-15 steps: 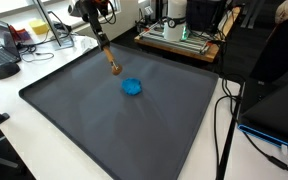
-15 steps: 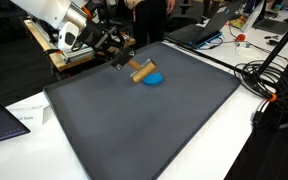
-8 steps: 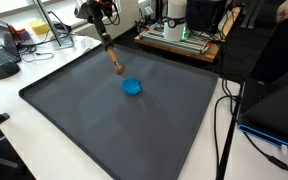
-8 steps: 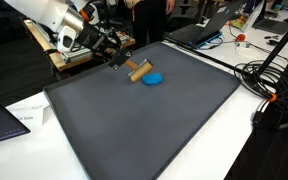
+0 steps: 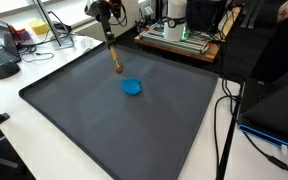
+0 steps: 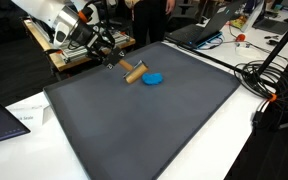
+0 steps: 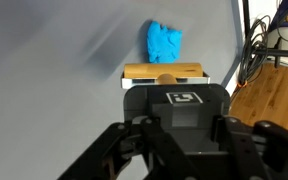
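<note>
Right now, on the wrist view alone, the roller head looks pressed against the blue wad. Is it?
Observer: No. In an exterior view a strip of bare mat separates the roller from the blue wad.
Operator: How is the roller held?
Observer: The gripper is shut on the handle's top end; the roller slants down toward the mat.
Operator: Is the wad near an edge?
Observer: No, it lies well inside the mat, away from every rim.
</note>
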